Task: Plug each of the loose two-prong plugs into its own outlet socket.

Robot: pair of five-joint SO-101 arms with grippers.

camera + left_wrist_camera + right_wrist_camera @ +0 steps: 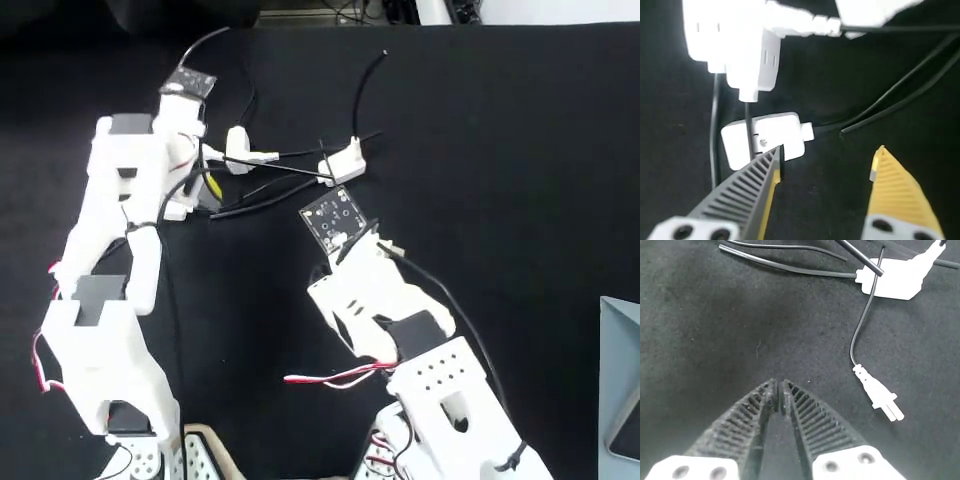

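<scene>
Where black cloth (pixel 520 150) spreads flat, a white plug (pixel 879 396) lies loose.

Your bench (pixel 520 150) is black cloth, with a white outlet socket (pixel 345 160), black cords (pixel 265 190) and a loose plug (pixel 880 395) lying on it.

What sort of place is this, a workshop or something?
Probably a robotics lab test bench: a table draped in black cloth, a white plastic left arm and right arm side by side, and a loose white two-prong plug and white socket block laid out on it.
</scene>
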